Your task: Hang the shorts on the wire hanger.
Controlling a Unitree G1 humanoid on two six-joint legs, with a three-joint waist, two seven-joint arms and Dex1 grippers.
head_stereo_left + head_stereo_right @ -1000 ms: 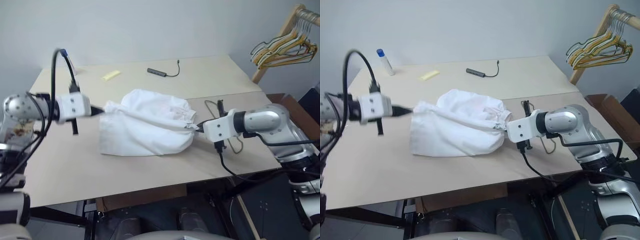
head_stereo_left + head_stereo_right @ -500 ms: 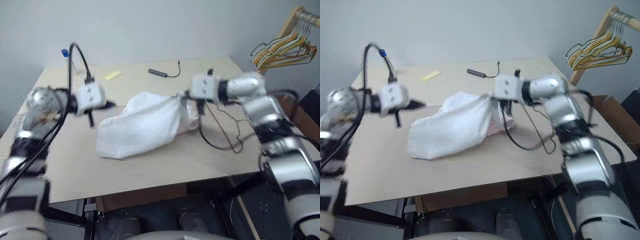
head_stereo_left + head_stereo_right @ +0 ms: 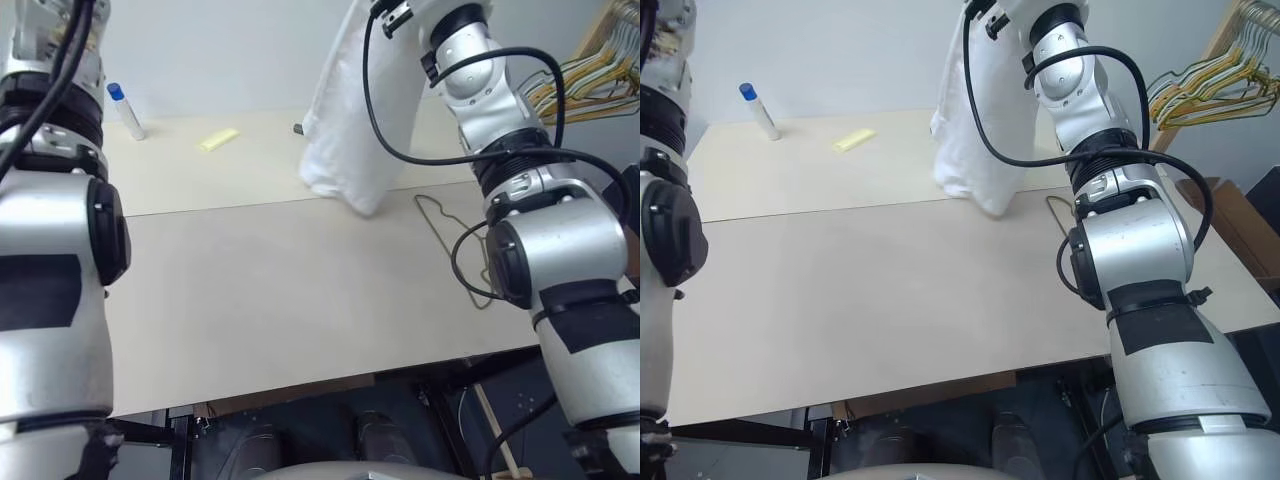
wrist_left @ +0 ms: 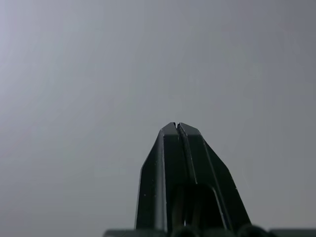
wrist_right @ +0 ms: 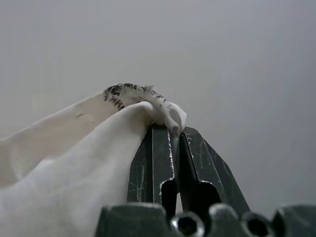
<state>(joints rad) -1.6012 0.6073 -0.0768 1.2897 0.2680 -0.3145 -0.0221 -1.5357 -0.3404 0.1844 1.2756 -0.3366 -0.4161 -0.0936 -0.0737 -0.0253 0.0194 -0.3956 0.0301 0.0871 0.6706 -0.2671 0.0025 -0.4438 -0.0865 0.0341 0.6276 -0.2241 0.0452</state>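
The white shorts (image 3: 352,120) hang in the air over the far side of the table, their lowest fold just above the tabletop. My right gripper (image 5: 176,132) is shut on a bunched edge of the shorts (image 5: 74,163) that bears small dark marks. The right arm is raised high. My left gripper (image 4: 177,126) is shut with nothing in it and points at a bare grey wall. The wire hanger (image 3: 428,210) lies flat on the table, right of the hanging shorts and partly behind my right arm.
The beige table (image 3: 280,300) has a white tube with a blue cap (image 3: 125,108) and a yellow strip (image 3: 220,140) at its far left. Bunched coloured hangers (image 3: 590,75) hang on a wooden rack at the far right. A cardboard box (image 3: 1240,220) sits beside the table.
Both arms have swung upward. The left gripper moved away from the shorts. The right gripper lifted them off the table, and they now hang from it alone.
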